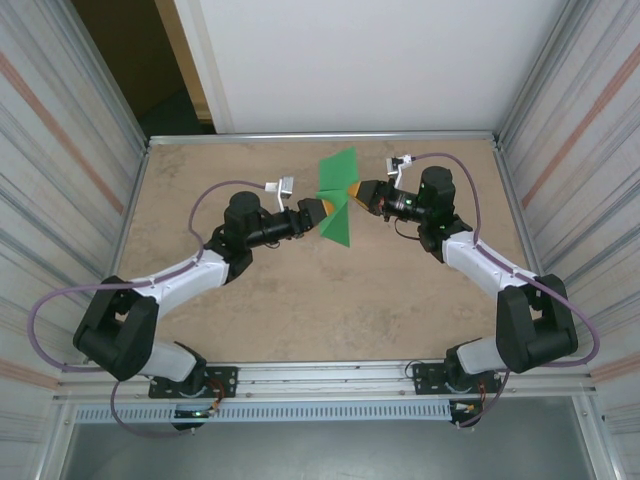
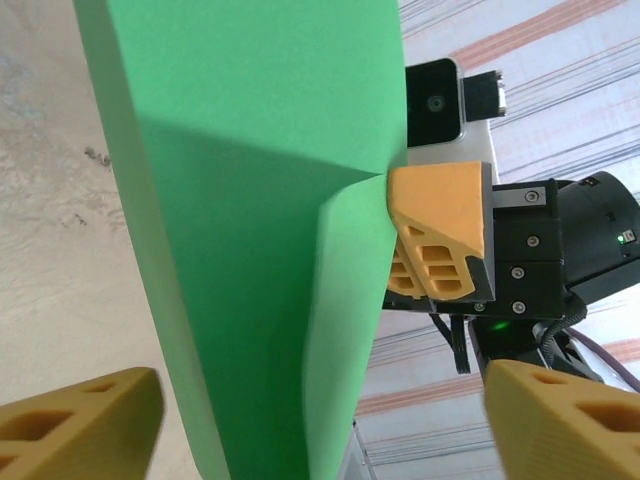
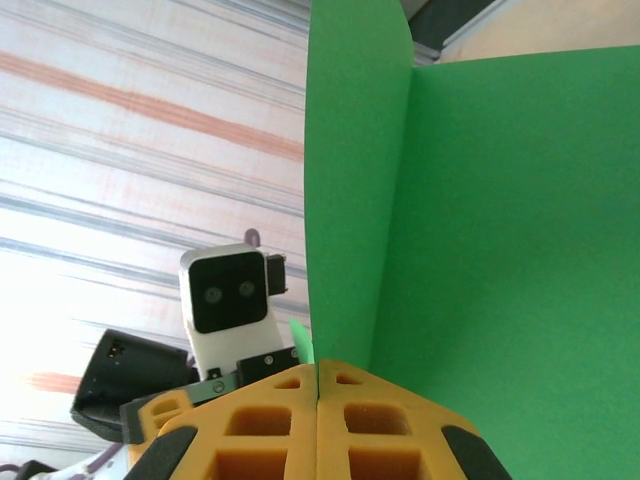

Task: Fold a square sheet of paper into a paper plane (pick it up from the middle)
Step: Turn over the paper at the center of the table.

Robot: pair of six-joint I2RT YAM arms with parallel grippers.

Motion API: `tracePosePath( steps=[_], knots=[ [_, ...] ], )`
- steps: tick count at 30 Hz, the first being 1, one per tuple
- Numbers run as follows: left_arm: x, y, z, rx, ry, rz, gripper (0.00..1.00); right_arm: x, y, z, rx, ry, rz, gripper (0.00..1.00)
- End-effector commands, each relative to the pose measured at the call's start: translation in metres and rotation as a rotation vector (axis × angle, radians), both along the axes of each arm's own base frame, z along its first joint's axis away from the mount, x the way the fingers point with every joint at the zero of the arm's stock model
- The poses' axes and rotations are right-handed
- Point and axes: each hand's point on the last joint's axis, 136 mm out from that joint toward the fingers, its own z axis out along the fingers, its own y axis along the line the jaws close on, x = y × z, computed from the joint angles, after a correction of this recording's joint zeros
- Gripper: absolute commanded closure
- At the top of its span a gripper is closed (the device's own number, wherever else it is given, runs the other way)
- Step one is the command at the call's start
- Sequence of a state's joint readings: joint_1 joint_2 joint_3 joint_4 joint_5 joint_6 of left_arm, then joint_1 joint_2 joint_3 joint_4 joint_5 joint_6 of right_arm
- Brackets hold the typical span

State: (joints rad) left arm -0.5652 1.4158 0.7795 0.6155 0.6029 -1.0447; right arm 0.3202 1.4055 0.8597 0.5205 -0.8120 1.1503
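**Part-folded square sheet of paper [image 1: 338, 195] held up between the two arms**
The creased green sheet stands on edge above the rear middle of the worktop [image 1: 250, 300]. The right jaws are clamped together on its fold, probably to fix the crease and present the flaps. The left jaws stand apart with the sheet between them, not gripping, apparently positioned to take the next fold.

A tan, mottled tabletop [image 1: 330, 300] lies across the middle of the top view. A ribbed left wall [image 1: 50, 130] and right wall [image 1: 590, 110], pale with reddish stripes, flank it. A white panel [image 1: 370, 60] stands at upper centre, a dark opening [image 1: 130, 60] at upper left, and a metal rail [image 1: 330, 378] along the bottom.
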Motion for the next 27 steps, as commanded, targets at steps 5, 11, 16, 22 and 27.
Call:
tracePosePath(
  steps=[5, 11, 16, 22, 27],
  knots=[
    [-0.001, -0.005, 0.027, -0.065, -0.092, -0.025, 0.40, -0.001, 0.001, 0.015, 0.045, -0.007, 0.028, 0.96],
    [0.000, -0.006, 0.029, -0.067, -0.081, -0.030, 0.58, -0.001, -0.002, 0.009, 0.035, 0.013, 0.020, 0.90],
    [0.004, -0.008, 0.024, -0.041, -0.048, -0.035, 0.72, 0.000, -0.009, 0.000, 0.011, 0.044, 0.001, 0.80],
    [0.012, -0.003, 0.016, -0.029, -0.030, -0.014, 0.83, 0.001, -0.024, -0.014, -0.055, 0.061, -0.049, 0.62],
    [0.016, 0.007, -0.003, 0.065, -0.014, 0.034, 0.87, 0.005, -0.055, -0.039, -0.178, 0.120, -0.169, 0.42]
  ],
)
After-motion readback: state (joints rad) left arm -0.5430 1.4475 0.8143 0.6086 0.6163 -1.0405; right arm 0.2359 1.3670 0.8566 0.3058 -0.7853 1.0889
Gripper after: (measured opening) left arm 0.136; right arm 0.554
